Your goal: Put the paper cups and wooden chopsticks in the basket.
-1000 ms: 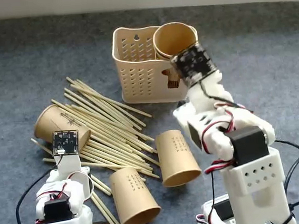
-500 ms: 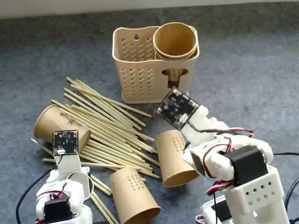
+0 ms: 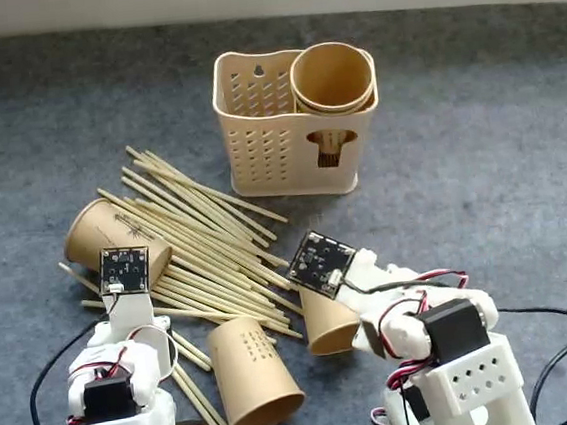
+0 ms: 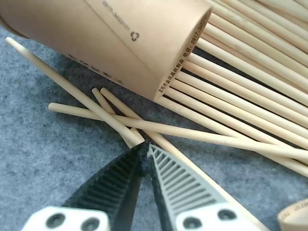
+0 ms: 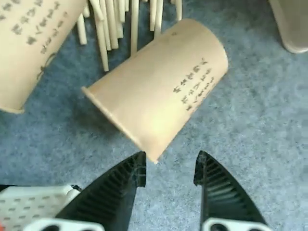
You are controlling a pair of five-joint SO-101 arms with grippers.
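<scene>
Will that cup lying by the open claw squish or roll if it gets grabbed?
Lying on its side, the paper cup would probably roll in a curve if nudged, being wider at the rim. Its thin wall looks light and might dent if the right gripper squeezes hard. The fuzzy grey carpet may slow it.

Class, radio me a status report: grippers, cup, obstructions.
Right gripper open at fallen paper cup rim. Left gripper shut over loose chopsticks. No obstruction seen at the cup.
</scene>
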